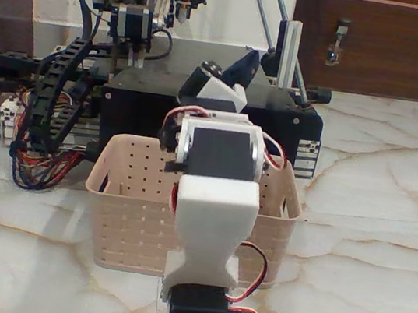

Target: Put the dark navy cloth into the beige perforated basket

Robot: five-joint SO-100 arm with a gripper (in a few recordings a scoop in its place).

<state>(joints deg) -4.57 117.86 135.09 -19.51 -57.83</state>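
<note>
- Beige basket sits just behind the arm's white links, which hide its middle.
- Gripper points beyond the basket's far rim; jaw state unclear.
- Cloth visible at the gripper's tip; releasing there risks missing the basket.

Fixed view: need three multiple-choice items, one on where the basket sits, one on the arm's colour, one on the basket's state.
1. Where is the beige perforated basket?
A. on a wooden shelf
B. on the marble floor, between the arm and the black machine
C. hanging from a hook

2. What colour are the arm's shell parts?
A. orange
B. green
C. white

3. How does the basket stand?
A. upright, mouth up
B. on its side
C. upside down

Answers: B, the arm rises in front of it and the machine stands behind; C, white shells around black servos; A, its open rim is on top.
</note>
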